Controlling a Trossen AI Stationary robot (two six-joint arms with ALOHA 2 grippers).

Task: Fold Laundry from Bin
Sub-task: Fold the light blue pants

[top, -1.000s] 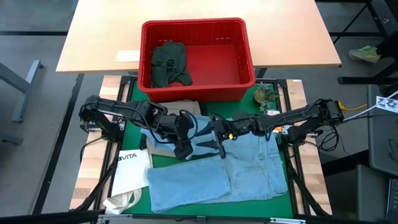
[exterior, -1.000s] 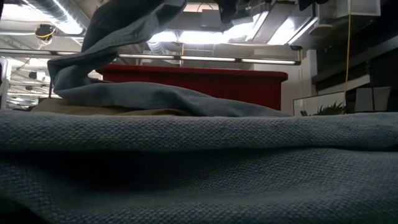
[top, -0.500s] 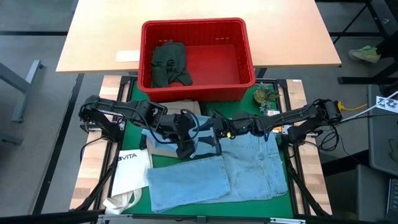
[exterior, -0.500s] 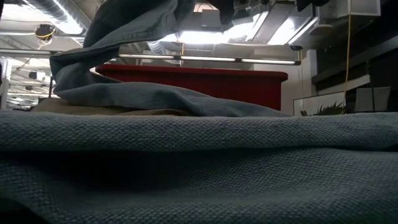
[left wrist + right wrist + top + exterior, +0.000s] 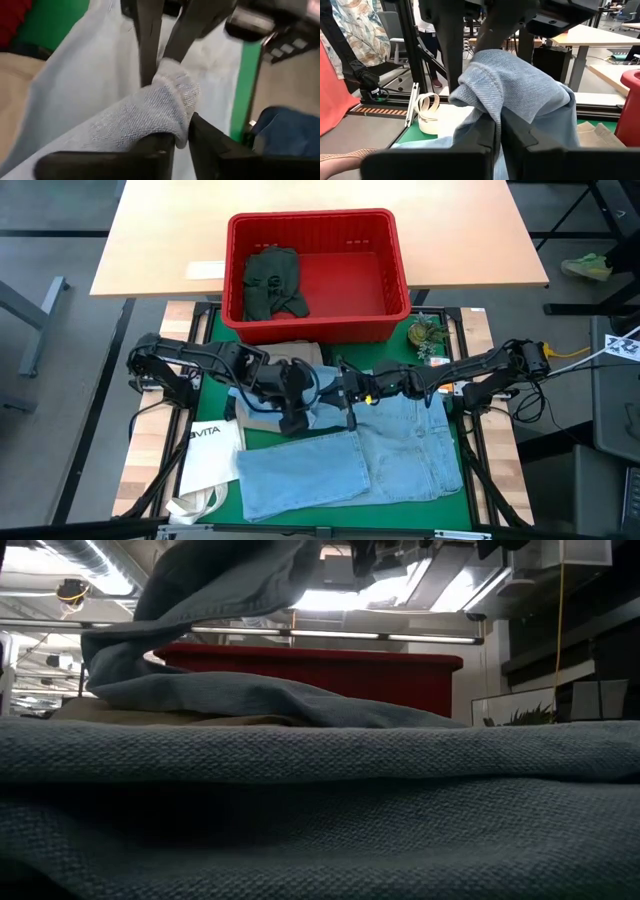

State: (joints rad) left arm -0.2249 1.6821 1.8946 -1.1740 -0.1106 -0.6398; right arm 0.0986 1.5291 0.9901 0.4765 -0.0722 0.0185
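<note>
Light blue denim jeans (image 5: 345, 465), coarse twill weave, lie spread flat across the green mat (image 5: 215, 330) at the near half of the table; one leg is folded over, its edge lifted in a soft ridge between the two arms. In the low view this raised fold (image 5: 215, 585) hangs in a drooping arc above the flat cloth.

Left gripper (image 5: 291, 420) sits over the lifted fold at table centre. Its wrist view shows dark fingers (image 5: 160, 147) pinched together on a rolled lump of the pale denim.

Right gripper (image 5: 348, 412) sits just beside it, facing it. Its wrist view shows the fingers (image 5: 485, 135) closed on a bunched hem of the same jeans.

Khaki trousers (image 5: 290, 352), smooth-woven, lie flat partly under the jeans, next to the bin.

Red rectangular plastic basket (image 5: 395, 255), slotted walls, rolled rim, stands at the far edge of the mat against the pale wood tabletop (image 5: 470, 230). Inside: one crumpled dark green garment (image 5: 270, 280) in its left half; the red floor shows bare on the right.

White fabric tote bag printed "VITA" (image 5: 205, 455), looped handles, lies flat at the near left corner.
</note>
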